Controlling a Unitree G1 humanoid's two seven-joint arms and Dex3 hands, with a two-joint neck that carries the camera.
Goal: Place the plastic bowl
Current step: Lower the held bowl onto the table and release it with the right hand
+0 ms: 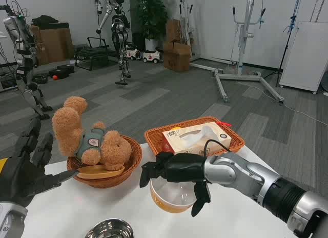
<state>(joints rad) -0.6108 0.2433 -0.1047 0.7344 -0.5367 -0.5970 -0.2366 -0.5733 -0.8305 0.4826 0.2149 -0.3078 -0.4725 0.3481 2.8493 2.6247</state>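
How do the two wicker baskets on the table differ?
The left basket is round and deep; the right basket is rectangular and shallow. The left basket holds a teddy bear lying upside down; the right basket holds a tissue box. Both are brown woven wicker, standing behind the bowl held by the right hand.

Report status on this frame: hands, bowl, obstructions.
Right hand grips plastic bowl from above, over the table. Left hand open at left edge. Teddy basket and steel bowl close by.

Teddy bear in basket; tissue box
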